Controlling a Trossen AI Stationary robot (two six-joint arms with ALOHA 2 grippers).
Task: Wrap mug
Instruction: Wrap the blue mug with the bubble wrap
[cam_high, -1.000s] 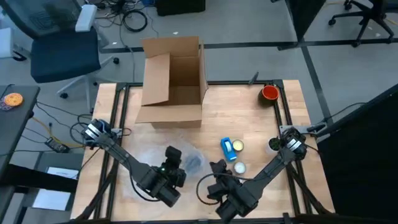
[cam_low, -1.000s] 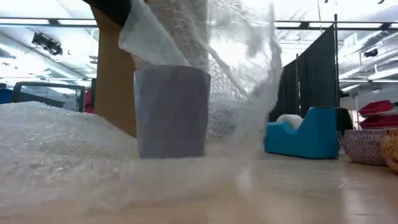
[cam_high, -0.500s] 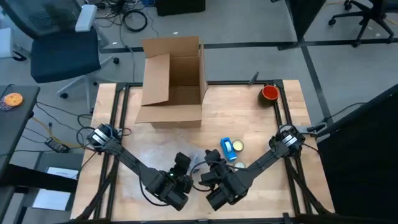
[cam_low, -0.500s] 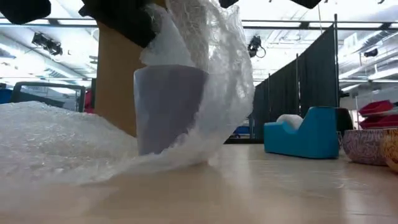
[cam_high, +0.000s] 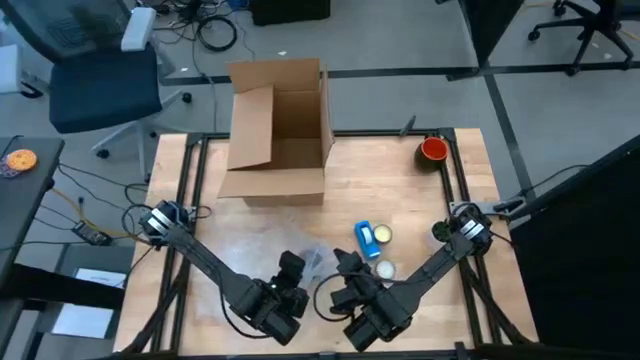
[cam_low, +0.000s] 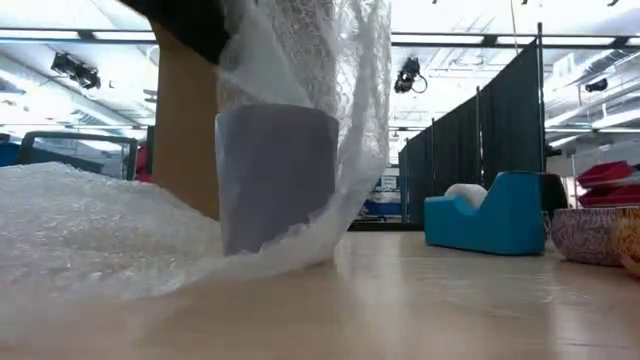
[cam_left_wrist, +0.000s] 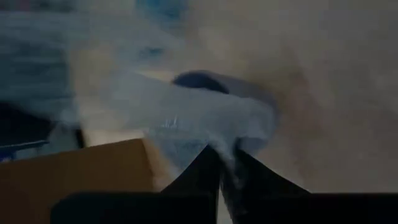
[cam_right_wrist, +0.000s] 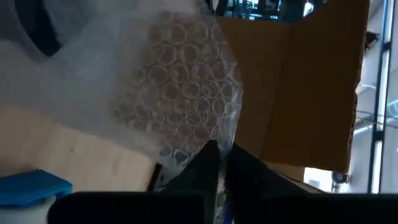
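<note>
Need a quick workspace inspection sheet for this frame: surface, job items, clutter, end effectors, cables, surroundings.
Surface: wooden table, black frame rails.
Job's things: mug upright; bubble wrap draped over it, heaped beside it.
Clutter: open cardboard box, blue tape dispenser, red bowl, small round lid.
End effectors: left end effector shut on bubble wrap; right end effector shut on bubble wrap.
Cables: loose wiring at the left arm's base.
Surroundings: office chair, black curtains.
</note>
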